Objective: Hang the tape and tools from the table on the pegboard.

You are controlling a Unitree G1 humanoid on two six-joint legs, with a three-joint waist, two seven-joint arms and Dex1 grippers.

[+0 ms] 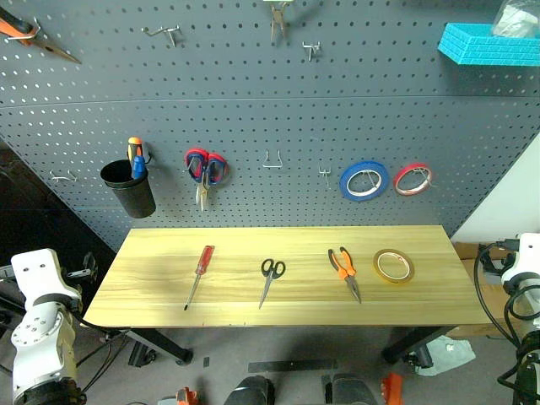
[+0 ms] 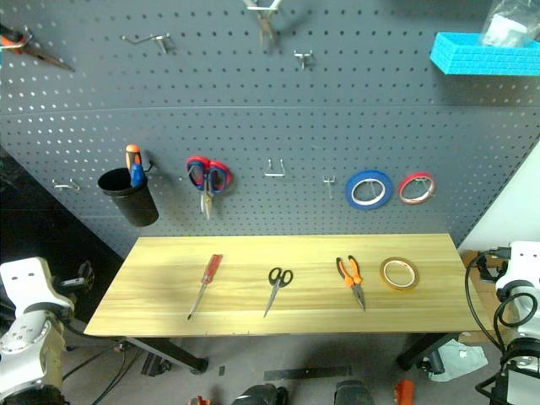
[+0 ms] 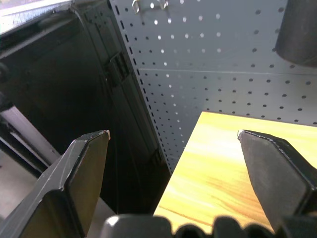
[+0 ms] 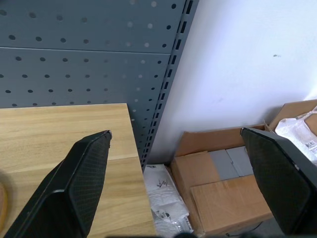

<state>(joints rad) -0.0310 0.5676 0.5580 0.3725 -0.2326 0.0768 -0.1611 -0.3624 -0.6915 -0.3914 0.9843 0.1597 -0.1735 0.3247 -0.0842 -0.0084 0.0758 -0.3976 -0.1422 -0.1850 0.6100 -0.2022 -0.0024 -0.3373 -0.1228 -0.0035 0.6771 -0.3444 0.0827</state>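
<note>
On the light wood table four things lie in a row. From left to right they are a red-handled screwdriver, small black-handled scissors, orange-and-black pliers and the yellow tape. The dark grey pegboard rises behind the table. My left gripper is open and empty off the table's left end. My right gripper is open and empty off the table's right end, with a sliver of the tape at that view's edge.
Hanging on the pegboard are a black cup with tools, red-and-blue scissors, a blue roll, a red roll and a turquoise basket. Bare hooks sit between them. Cardboard boxes lie on the floor to the table's right.
</note>
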